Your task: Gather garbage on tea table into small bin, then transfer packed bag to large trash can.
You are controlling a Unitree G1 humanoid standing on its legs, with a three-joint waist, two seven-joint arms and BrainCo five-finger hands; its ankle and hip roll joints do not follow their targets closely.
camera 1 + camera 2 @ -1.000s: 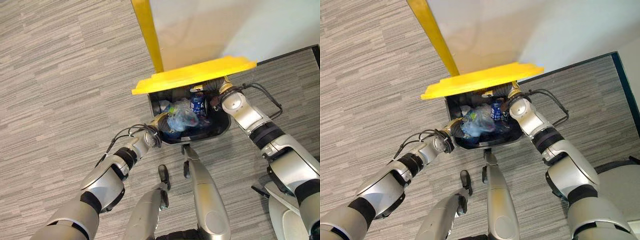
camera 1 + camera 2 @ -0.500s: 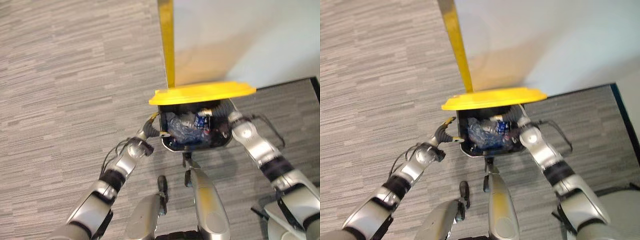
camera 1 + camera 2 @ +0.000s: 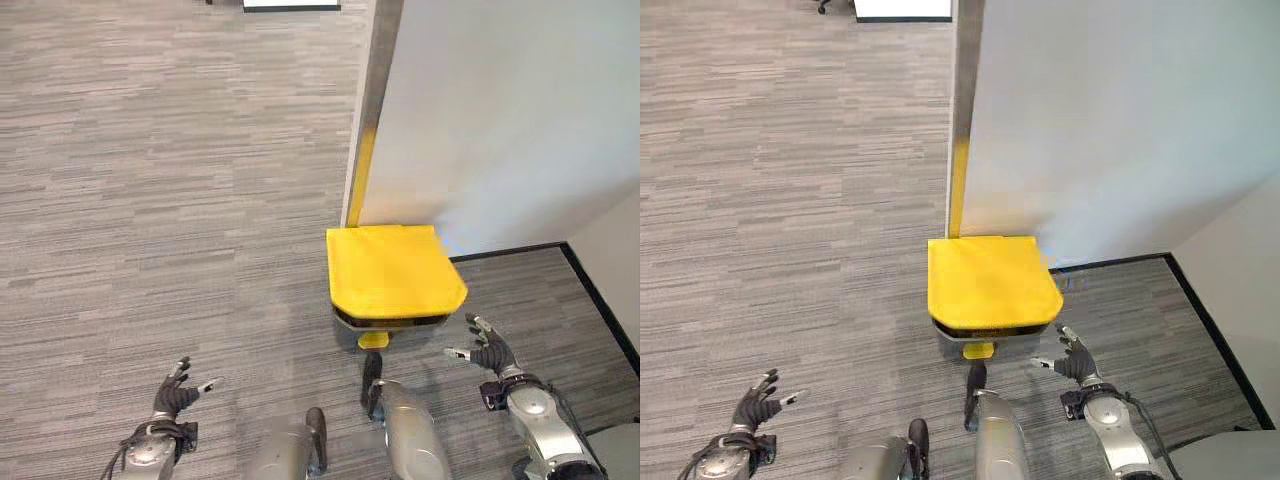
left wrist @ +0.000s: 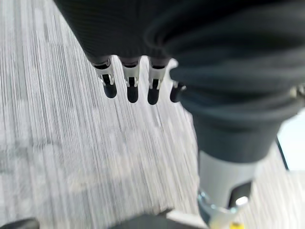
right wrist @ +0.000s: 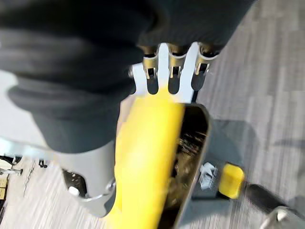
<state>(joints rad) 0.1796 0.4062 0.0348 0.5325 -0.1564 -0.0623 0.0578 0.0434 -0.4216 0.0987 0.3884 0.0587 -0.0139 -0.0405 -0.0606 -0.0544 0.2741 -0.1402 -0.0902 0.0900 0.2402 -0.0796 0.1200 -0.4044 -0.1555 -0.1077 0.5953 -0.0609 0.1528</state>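
Large trash can [image 3: 395, 275] against the wall, yellow lid [image 3: 990, 278] still partly open over the dropped bag, so nothing to carry: left hand [image 3: 178, 392] well off to its left, right hand [image 3: 487, 350] just beside it, fingers spread and empty.

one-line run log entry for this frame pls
phase: after drop-off | large trash can: yellow lid still partly open, by wall | left robot hand: open, empty, over floor | right robot hand: open, empty, beside can
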